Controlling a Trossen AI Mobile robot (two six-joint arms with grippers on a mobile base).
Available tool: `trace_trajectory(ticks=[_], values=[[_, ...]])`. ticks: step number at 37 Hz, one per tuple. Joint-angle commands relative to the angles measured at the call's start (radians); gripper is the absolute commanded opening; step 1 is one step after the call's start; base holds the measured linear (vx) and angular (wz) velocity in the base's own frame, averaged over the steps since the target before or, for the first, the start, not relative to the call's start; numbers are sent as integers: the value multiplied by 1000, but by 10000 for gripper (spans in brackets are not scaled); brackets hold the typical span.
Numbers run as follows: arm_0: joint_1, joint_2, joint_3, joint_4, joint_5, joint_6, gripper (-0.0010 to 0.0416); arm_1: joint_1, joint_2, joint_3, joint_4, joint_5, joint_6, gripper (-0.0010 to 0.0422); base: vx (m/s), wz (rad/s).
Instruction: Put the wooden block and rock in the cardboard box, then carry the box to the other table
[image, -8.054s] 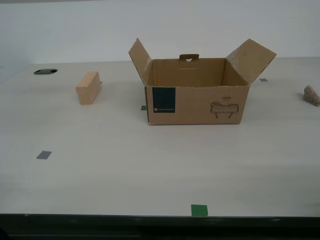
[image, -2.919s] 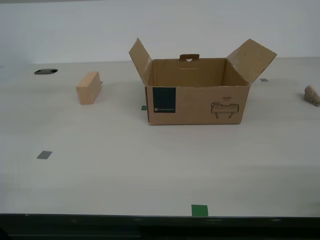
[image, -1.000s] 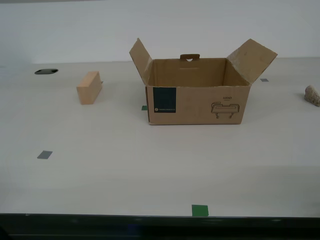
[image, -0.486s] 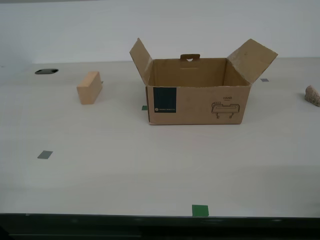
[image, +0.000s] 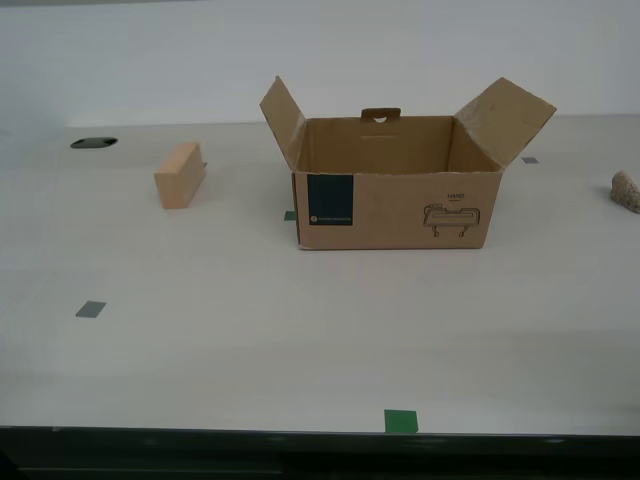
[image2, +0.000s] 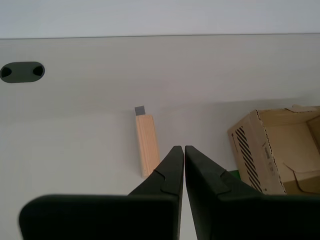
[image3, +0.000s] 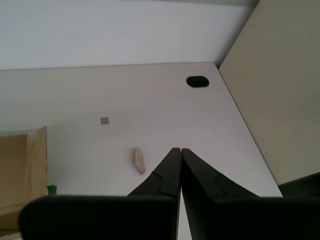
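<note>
Pale wall stands behind a smooth off-white bench (image: 200, 350) with a dark front edge and a few grey and green tape squares on it. Nothing has been loaded yet, and neither arm shows in the exterior view.

Taking the cardboard box (image: 395, 195) as the landmark: it sits open near the middle of the bench, both side flaps raised, its blue label and line drawing facing the exterior camera, and its interior looks empty. The wooden block (image: 180, 174) lies well apart from the box toward the exterior view's left, flat on the bench. The rock (image: 626, 191) lies well apart from the box toward the exterior view's right, near that view's edge.

My second end effector (image2: 180, 148) hangs above the bench with its fingers pressed together, the block just beyond the tips and the box off to one side. My first end effector (image3: 176, 150) is likewise pressed together and holds nothing, with the rock (image3: 139, 160) near its tips.

The step in hand is probably the first pick. To do it well, each end effector should spread before descending. The block is best straddled across its narrow width near mid-length. The rock is lumpy, so a low, centred pinch should keep it from rolling out. Both should be lifted clear of the raised flaps before release.
</note>
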Motion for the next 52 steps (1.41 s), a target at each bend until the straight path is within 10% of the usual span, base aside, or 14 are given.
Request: trace_trajectory(ticks=[1,28,52], values=[[-21,24,27,-34,5,-6,0,-1,0,2,-16,6,2,0,0,0],[-302,124,18,-74,-379,-140,-1,-2,0,0,-58,6,18,0,0,0],[-360,230,18,-114,-402,-183,0,-2,0,0,-85,6,39,0,0,0]])
